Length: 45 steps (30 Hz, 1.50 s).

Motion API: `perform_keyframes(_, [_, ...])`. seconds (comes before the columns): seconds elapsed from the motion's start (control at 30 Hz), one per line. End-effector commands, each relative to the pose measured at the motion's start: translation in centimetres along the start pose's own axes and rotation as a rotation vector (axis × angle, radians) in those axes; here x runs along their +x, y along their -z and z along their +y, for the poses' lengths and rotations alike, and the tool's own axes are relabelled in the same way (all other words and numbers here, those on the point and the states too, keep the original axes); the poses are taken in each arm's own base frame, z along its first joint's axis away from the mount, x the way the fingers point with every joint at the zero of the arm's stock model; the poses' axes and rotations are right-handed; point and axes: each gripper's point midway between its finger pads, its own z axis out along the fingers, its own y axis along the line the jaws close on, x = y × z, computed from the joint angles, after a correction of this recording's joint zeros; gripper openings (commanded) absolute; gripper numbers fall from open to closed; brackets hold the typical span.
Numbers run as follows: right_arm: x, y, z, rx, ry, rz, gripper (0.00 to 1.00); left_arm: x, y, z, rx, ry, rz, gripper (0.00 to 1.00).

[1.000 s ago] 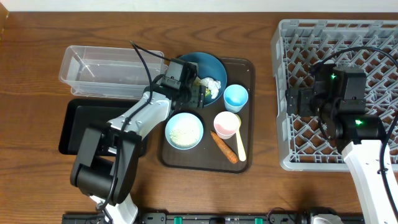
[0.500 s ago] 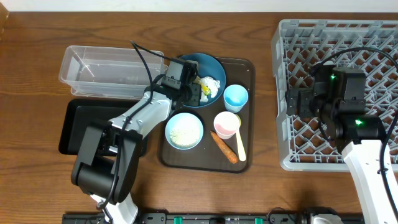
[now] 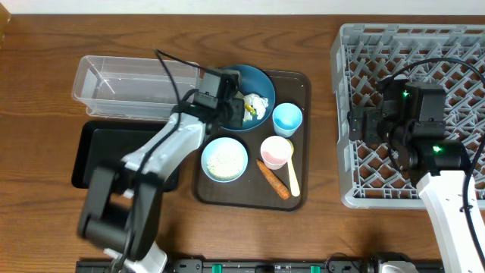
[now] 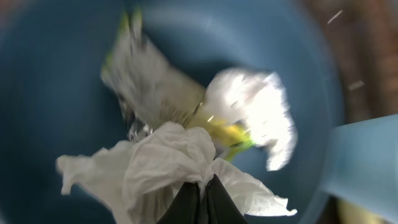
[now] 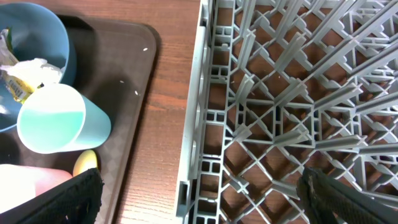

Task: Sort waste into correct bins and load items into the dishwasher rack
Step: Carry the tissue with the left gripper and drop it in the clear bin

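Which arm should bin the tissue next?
Left. The left jaws are shut on the tissue in the bowl, near the tub; the right jaws stand open at the rack.

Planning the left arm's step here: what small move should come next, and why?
Probably lift straight up. The left gripper looks shut on the white tissue, which lies inside the dark blue bowl, so raising it should clear the rim.

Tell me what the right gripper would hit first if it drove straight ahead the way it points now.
Probably the dishwasher rack: its side wall and lattice floor lie straight ahead of the open right gripper. Which part comes first is unclear.
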Motion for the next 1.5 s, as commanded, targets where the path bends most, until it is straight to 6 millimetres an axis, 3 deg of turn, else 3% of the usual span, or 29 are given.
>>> perform_keyframes(0.0, [-0.7,0.4,0.3,-0.010,0.001,-0.019,0.99,-4.4,5.2,-0.7,0.016,-0.013,-0.159,0.06])
perform_keyframes(0.1, [-0.8,0.4,0.3,-0.010,0.001,-0.020,0.99,-6.5,8.2,0.5,-0.028,-0.023,-0.248,0.06])
perform_keyframes(0.27, [-0.8,0.4,0.3,-0.010,0.001,-0.019,0.99,-8.1,11.8,7.8,-0.303,0.069,-0.340,0.06])
perform_keyframes(0.37, [-0.8,0.4,0.3,-0.010,0.001,-0.019,0.99,-7.8,12.0,11.2,-0.375,0.122,-0.331,0.06])
perform_keyframes(0.53, [-0.8,0.4,0.3,-0.010,0.001,-0.022,0.99,-6.2,10.6,16.2,-0.449,0.205,-0.270,0.06])
perform_keyframes(0.6, [-0.8,0.4,0.3,-0.010,0.001,-0.022,0.99,-5.6,9.9,17.4,-0.465,0.223,-0.247,0.13])
perform_keyframes(0.63, [-0.8,0.4,0.3,-0.010,0.001,-0.022,0.99,-5.4,9.6,17.7,-0.467,0.228,-0.240,0.17])
perform_keyframes(0.73, [-0.8,0.4,0.3,-0.010,0.002,-0.022,0.99,-5.9,9.5,17.3,-0.433,0.223,-0.256,0.47])
perform_keyframes(0.77, [-0.8,0.4,0.3,-0.010,0.002,-0.022,0.99,-6.2,9.6,16.8,-0.412,0.219,-0.266,0.50])
perform_keyframes(0.93, [-0.8,0.4,0.3,-0.010,0.002,-0.022,0.99,-8.5,11.0,12.9,-0.276,0.174,-0.348,0.50])
perform_keyframes(1.07, [-0.8,0.4,0.3,-0.010,0.002,-0.022,0.99,-8.6,10.8,11.1,-0.250,0.144,-0.345,0.52])
perform_keyframes(1.27, [-0.8,0.4,0.3,-0.010,0.002,-0.022,0.99,-7.0,9.7,13.2,-0.350,0.167,-0.286,0.52])
perform_keyframes(1.4, [-0.8,0.4,0.3,-0.010,0.001,-0.022,0.99,-6.8,10.4,15.6,-0.474,0.196,-0.296,0.53])
perform_keyframes(1.47, [-0.8,0.4,0.3,-0.010,0.001,-0.022,0.99,-6.7,10.1,15.4,-0.443,0.278,-0.310,0.53])
